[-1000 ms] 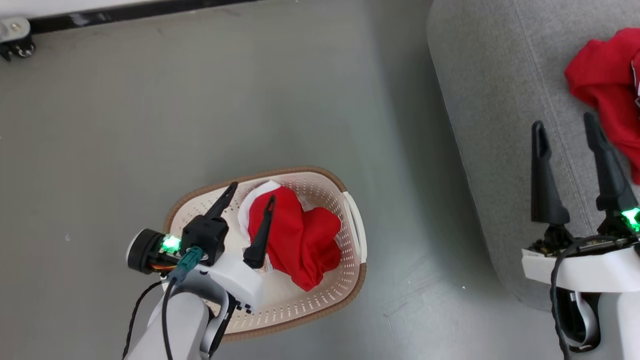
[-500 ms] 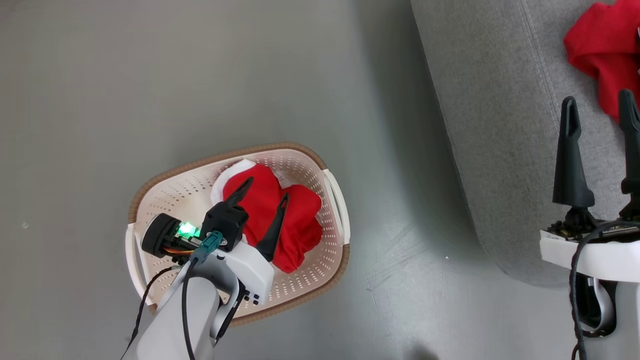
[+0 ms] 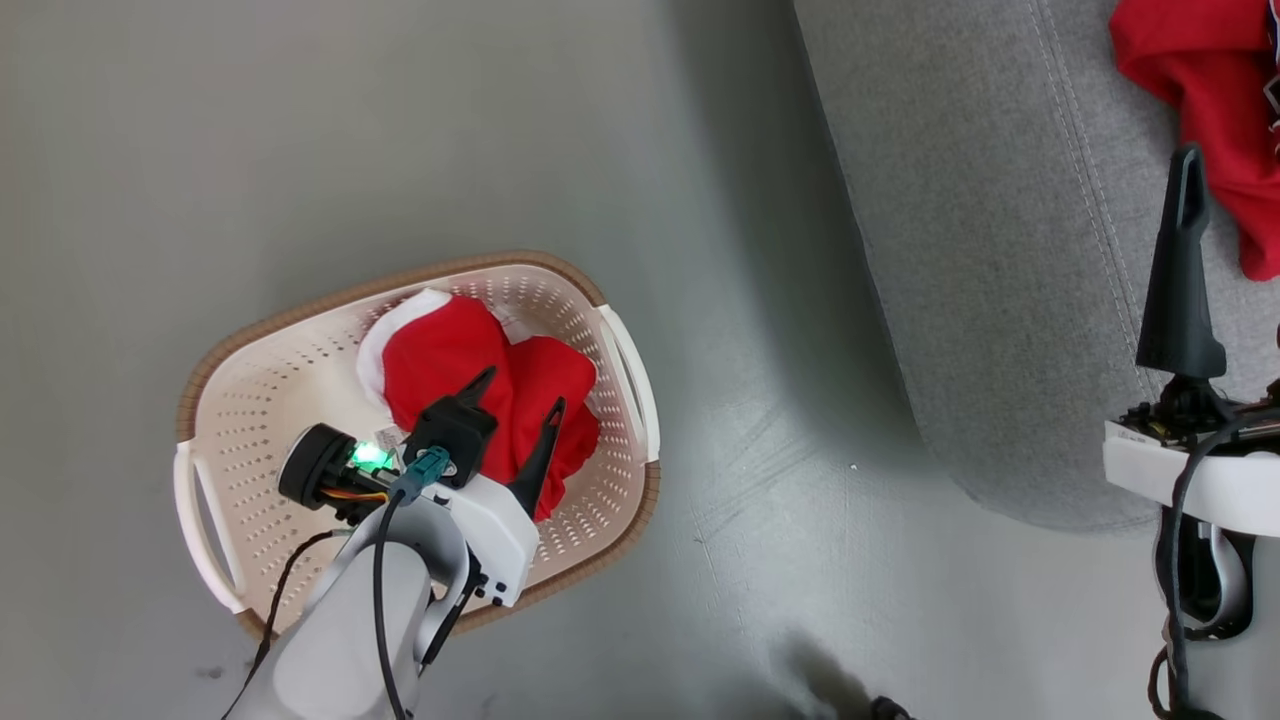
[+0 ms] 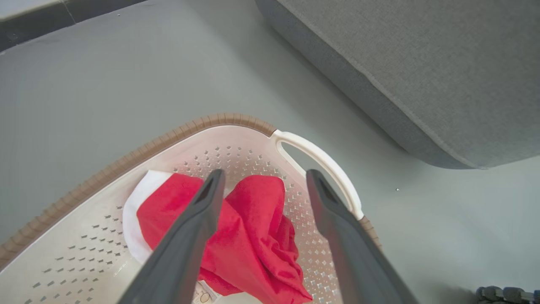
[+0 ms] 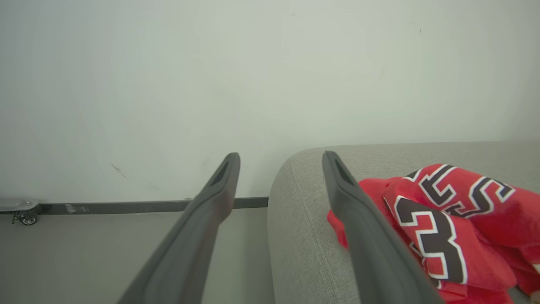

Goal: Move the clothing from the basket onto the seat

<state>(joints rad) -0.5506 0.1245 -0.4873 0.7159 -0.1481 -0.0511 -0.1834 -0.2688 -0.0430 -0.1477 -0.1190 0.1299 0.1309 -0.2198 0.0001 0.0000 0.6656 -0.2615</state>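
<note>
Grey floor (image 3: 300, 130) carrying one basket (image 3: 270, 400) and one seat (image 3: 980, 250), a strip of floor between them.
Two garments are in sight. One red garment (image 3: 440, 360) with white trim lies bunched inside the basket; the left gripper (image 3: 524, 388) hangs over it, fingers spread wide, though whether the tips touch the fabric is hard to tell. The second garment (image 3: 1200, 60), bearing black-and-white numerals, lies on the seat. The right gripper (image 5: 281, 157) hovers above the seat beside it, fingers wide apart and empty.
</note>
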